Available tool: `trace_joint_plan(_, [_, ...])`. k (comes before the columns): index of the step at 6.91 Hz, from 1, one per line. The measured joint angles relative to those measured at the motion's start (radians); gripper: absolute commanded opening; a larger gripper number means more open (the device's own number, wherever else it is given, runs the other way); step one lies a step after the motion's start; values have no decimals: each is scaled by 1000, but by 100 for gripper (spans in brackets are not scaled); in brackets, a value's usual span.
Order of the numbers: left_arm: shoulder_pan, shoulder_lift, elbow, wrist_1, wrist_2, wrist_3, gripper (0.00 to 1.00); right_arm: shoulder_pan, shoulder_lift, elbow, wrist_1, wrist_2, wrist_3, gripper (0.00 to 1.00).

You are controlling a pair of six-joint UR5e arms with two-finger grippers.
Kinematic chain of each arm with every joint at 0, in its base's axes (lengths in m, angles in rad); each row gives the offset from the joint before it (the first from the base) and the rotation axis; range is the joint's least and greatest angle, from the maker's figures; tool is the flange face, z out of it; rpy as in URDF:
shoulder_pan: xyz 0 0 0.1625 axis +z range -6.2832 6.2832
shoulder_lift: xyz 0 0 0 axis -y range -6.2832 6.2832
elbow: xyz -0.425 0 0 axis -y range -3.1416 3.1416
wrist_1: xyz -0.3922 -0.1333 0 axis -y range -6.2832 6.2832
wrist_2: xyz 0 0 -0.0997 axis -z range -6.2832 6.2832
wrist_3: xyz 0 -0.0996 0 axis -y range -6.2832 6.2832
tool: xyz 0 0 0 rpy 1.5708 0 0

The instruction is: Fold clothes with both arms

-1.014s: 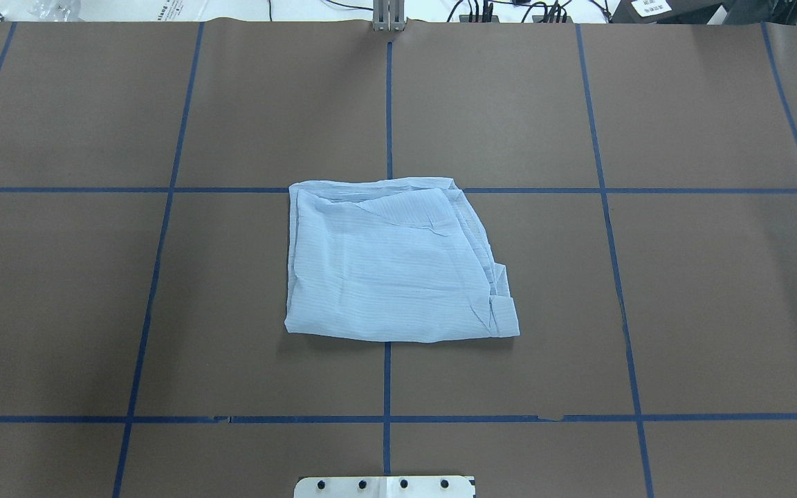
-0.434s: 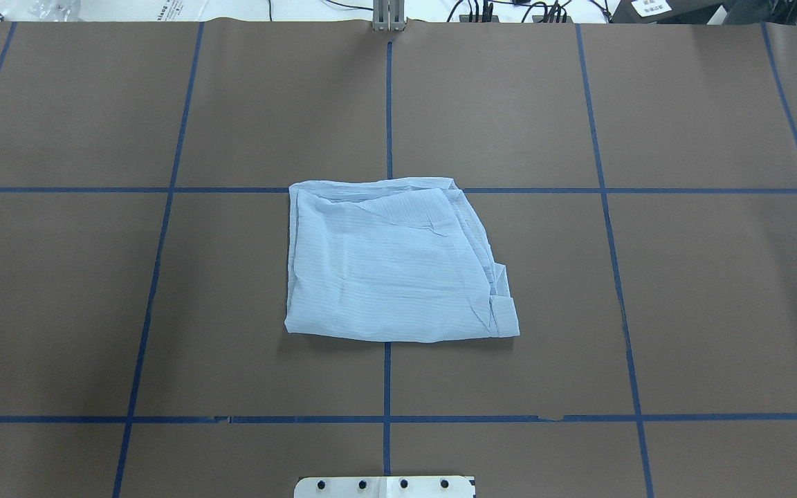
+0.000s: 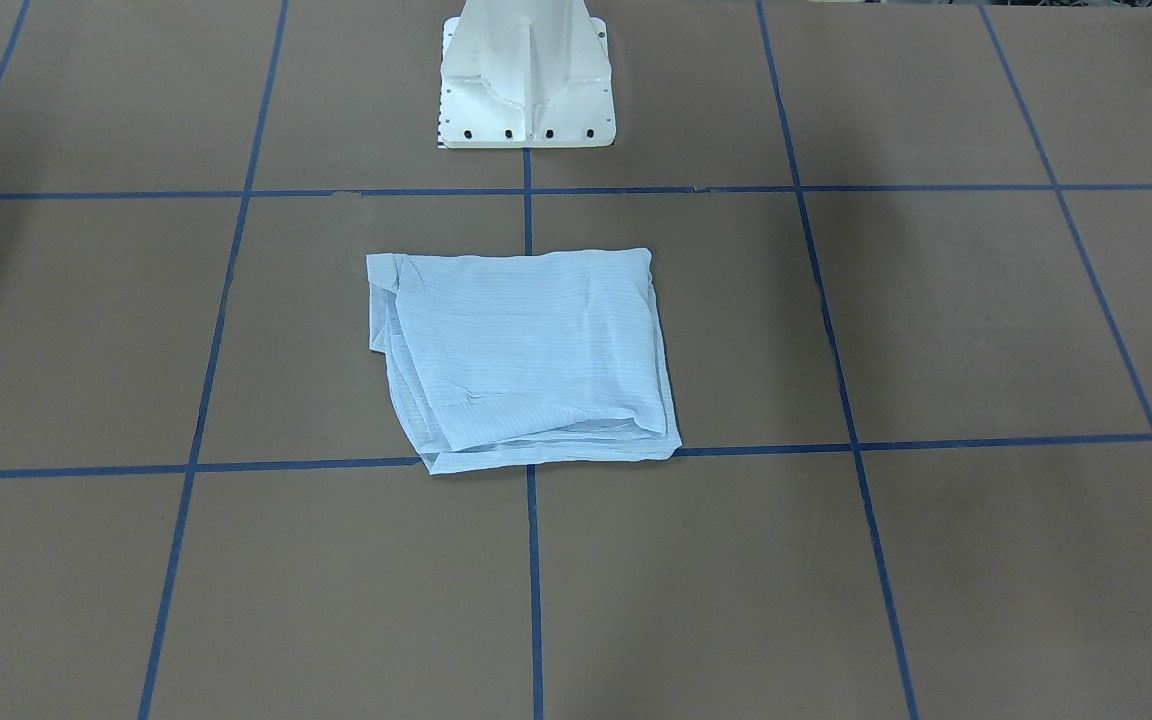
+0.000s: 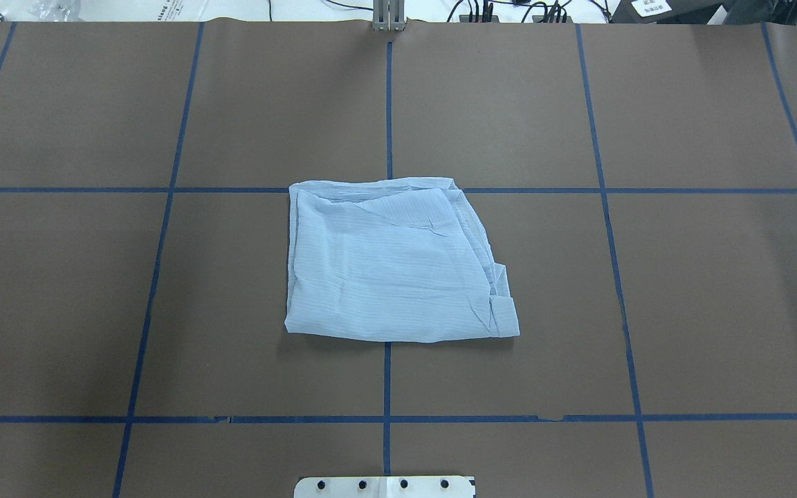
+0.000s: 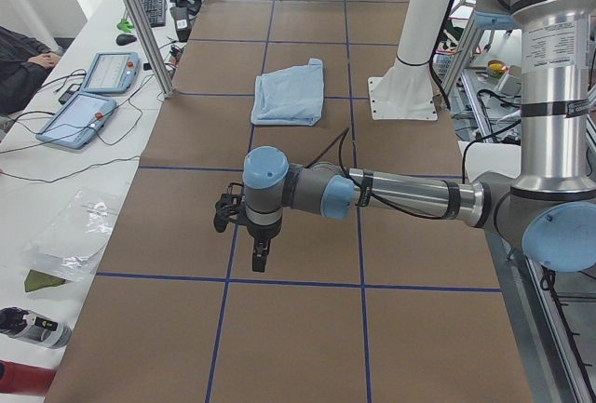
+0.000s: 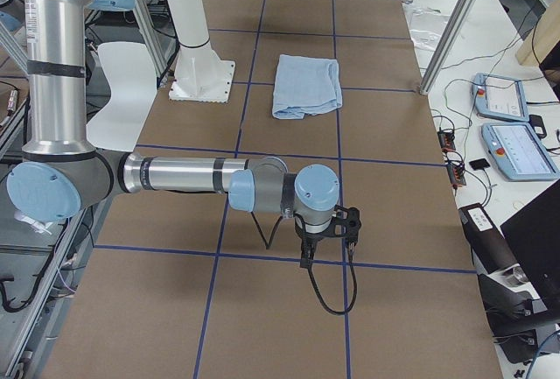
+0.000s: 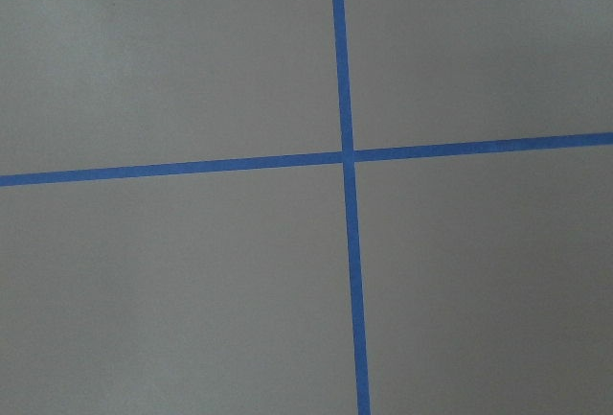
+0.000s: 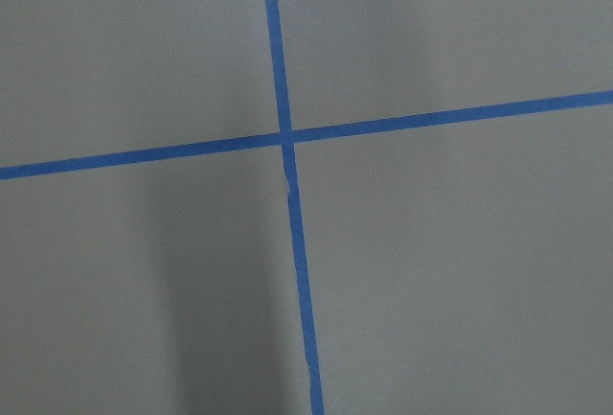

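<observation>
Shirt (image 4: 395,266) lies folded square - looks done - left gripper (image 5: 259,256) and right gripper (image 6: 305,259) well apart from it, opening can't tell.

We find the shirt (image 4: 391,266) at the middle of the counter (image 4: 682,290), a little before the base (image 3: 526,80). The left tool (image 5: 259,261) hangs over the counter's left end, the right tool (image 6: 304,261) over its right end, both well apart from the shirt.

no legible text, labels or numbers anywhere
</observation>
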Motion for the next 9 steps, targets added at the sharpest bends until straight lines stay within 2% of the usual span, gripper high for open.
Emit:
trace_joint_plan(2, [0, 7, 2, 1, -91, 0, 100, 0, 0, -1, 2, 0, 0, 100])
trace_joint_plan(3, [0, 9, 2, 1, -108, 0, 100, 0, 0, -1, 3, 0, 0, 100])
trace_joint_plan(9, [0, 10, 11, 0, -117, 0, 100, 0, 0, -1, 3, 0, 0, 100])
